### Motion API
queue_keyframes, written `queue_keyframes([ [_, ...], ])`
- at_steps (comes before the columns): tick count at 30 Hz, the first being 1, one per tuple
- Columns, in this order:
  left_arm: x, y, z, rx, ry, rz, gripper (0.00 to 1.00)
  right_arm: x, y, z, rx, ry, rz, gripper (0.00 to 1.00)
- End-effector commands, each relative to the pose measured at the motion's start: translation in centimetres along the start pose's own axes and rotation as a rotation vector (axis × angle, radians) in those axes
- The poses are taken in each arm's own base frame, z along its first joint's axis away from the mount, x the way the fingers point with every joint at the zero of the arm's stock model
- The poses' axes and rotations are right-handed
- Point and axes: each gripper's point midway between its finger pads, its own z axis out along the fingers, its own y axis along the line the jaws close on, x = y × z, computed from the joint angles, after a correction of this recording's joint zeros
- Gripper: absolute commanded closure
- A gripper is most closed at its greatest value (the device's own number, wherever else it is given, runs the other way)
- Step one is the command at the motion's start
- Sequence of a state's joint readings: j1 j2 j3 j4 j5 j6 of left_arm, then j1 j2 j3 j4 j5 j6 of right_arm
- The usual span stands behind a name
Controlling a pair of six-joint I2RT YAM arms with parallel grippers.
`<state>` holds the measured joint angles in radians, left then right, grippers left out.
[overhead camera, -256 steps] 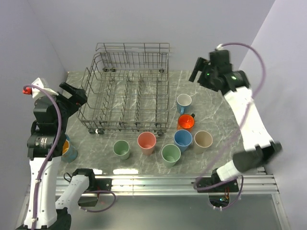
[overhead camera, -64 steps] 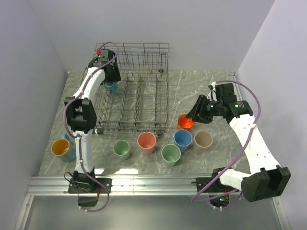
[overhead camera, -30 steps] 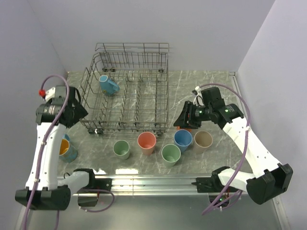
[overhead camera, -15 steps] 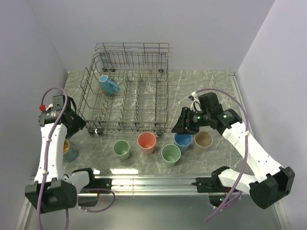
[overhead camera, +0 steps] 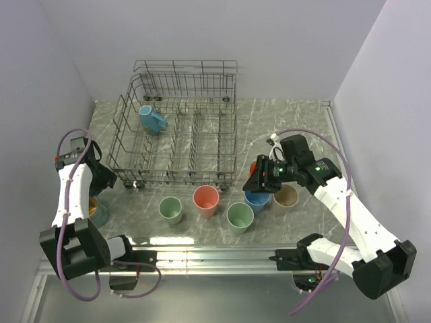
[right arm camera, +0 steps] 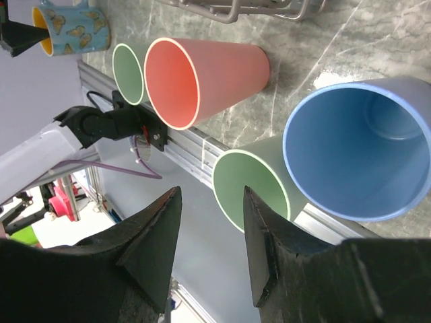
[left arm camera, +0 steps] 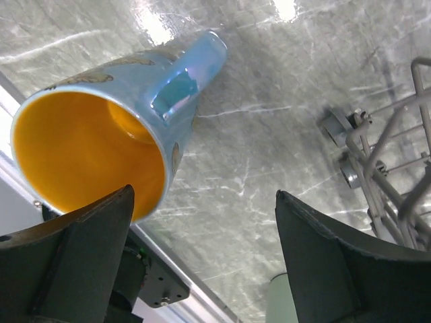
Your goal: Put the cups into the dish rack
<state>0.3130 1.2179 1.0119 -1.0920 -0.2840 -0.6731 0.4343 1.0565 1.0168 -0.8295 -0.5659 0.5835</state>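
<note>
Marble table [right arm camera: 303, 54]: blue cup [right arm camera: 357, 161] sits just beside right pincer [right arm camera: 212, 202]

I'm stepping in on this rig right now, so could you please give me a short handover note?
Left gripper: open, empty, by the butterfly mug at the table's left edge.
Right gripper: open, empty, above the blue cup.
Done: one blue mug in the rack.
Left: that mug, orange mug, blue cup, pink cup, beige cup, two green cups, all on the table.
</note>
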Motion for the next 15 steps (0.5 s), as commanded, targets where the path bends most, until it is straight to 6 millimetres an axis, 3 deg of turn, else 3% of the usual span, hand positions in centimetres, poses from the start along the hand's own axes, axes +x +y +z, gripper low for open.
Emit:
queue_keyframes([
  [1, -0.1, -0.6, 0.8, 0.046, 0.020, -0.038, 0.11, -0.1, 0.3, -0.2, -0.013, -0.015, -0.025, 0.51],
  [4, 0.2, -0.2, 2.0, 0.059, 0.072, -0.086, 0.22, -0.2, 0.3, 0.0, -0.010, -0.006, -0.023, 0.51],
  [11, -0.5, 0.2, 2.7, 0.081, 0.080, -0.110, 0.29, 0.1, -0.1, 0.6, 0.002, 0.023, -0.011, 0.51],
  [14, -0.6, 0.1, 3.1, 0.096, 0.083, -0.123, 0.55, 0.1, -0.4, 0.7, 0.015, 0.029, -0.002, 0.51],
  [15, -0.6, 0.1, 3.1, 0.102, 0.089, -0.123, 0.76, 0.1, -0.5, 0.8, 0.020, 0.033, 0.000, 0.51],
])
